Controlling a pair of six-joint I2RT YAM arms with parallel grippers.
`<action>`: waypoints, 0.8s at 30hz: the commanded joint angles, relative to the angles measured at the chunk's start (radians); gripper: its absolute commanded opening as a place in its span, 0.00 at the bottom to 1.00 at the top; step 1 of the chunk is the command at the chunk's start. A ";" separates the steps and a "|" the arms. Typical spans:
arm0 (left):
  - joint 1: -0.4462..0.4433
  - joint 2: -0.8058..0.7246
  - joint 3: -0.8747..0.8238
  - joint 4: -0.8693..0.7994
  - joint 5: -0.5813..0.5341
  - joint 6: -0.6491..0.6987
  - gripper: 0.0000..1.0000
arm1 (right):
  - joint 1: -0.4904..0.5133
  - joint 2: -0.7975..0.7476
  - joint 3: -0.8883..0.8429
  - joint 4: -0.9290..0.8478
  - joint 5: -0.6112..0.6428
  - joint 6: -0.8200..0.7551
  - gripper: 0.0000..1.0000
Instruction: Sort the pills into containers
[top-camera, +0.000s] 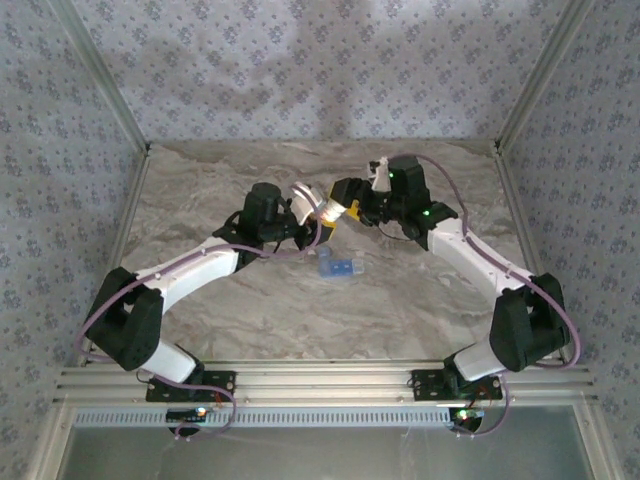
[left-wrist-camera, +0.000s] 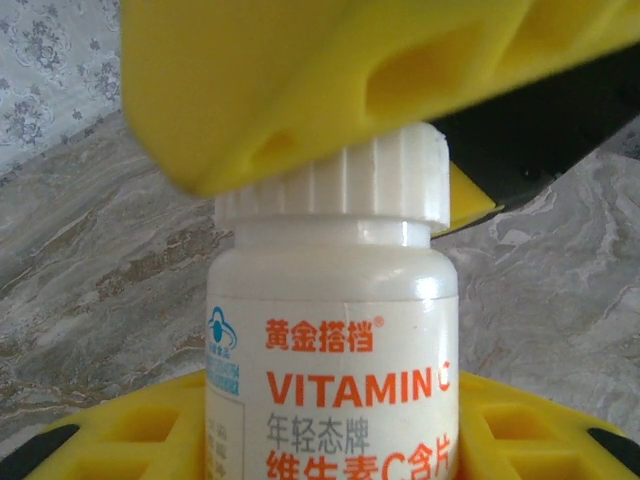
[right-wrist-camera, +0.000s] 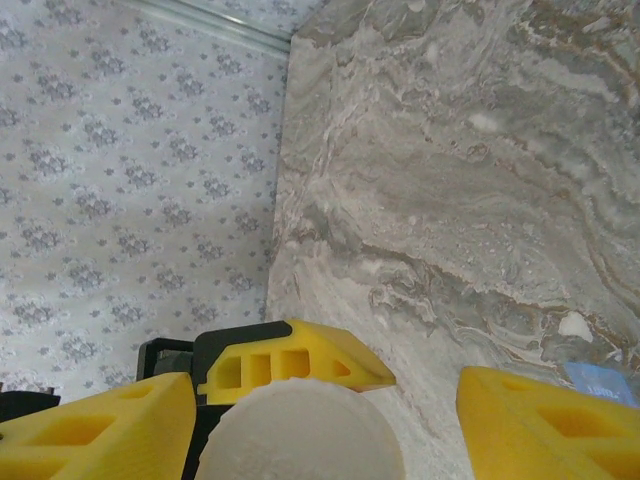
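The translucent blue pill box (top-camera: 338, 267) lies flat on the marble table (top-camera: 250, 320), near its centre and just in front of both grippers. Its compartments are too small to make out, and the right wrist view crops it to one corner. The left gripper (top-camera: 316, 216) is clamped on a white Vitamin C bottle (left-wrist-camera: 330, 330), label legible from the left wrist, while the right gripper (right-wrist-camera: 328, 420) stands open, its fingers (right-wrist-camera: 545, 420) straddling the ribbed cap (left-wrist-camera: 340, 185).

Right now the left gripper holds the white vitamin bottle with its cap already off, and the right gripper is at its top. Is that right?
Not quite: the white ribbed cap is on the bottle, as the left wrist view shows. The left gripper does hold it, and the right gripper is at its top.
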 joint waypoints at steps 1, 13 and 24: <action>-0.007 0.002 0.032 0.003 0.007 0.022 0.00 | 0.009 0.007 0.019 0.021 0.005 -0.001 0.65; -0.007 -0.004 0.032 0.019 0.020 0.002 0.00 | 0.011 -0.009 0.012 0.011 0.007 -0.059 0.44; 0.015 -0.035 0.002 0.145 0.144 -0.163 0.00 | -0.024 -0.085 -0.162 0.376 -0.171 -0.241 0.42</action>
